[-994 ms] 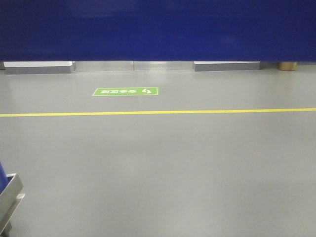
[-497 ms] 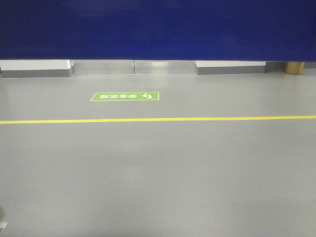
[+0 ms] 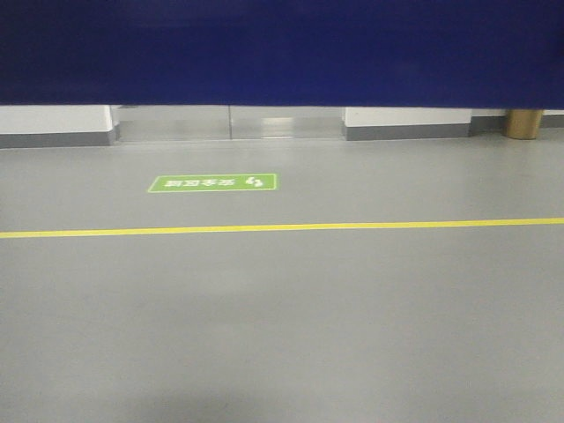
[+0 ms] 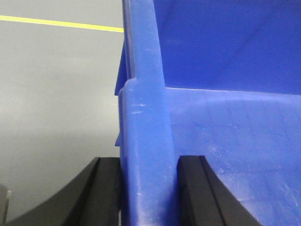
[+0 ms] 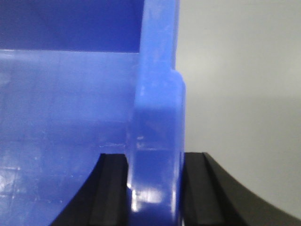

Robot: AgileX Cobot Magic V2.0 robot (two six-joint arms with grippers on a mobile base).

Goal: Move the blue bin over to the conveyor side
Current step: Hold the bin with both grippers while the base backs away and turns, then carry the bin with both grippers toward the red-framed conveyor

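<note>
Left pincer (image 4: pixel 148 190) pinches blue bin (image 4: pixel 235 136) rim; right pincer (image 5: pixel 154 188) pinches opposite rim. Bin spans between both pincers, grey floor (image 4: pixel 56 94) beyond. Conveyor not visible. Best: equal grip pressure, arms level and synchronised.

Grey floor (image 3: pixel 282 335) crossed by a yellow line (image 3: pixel 282 226), a green floor sign (image 3: pixel 212 182) beyond, near pale baseboards (image 3: pixel 405 123).

one blue bin (image 4: pixel 146 141), two sets of jaws, one yellow line (image 3: pixel 282 226), one green sign (image 3: pixel 212 182).

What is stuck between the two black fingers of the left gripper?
The left gripper pinches the thick rim of the glossy blue plastic bin; the left wrist view shows it.
</note>
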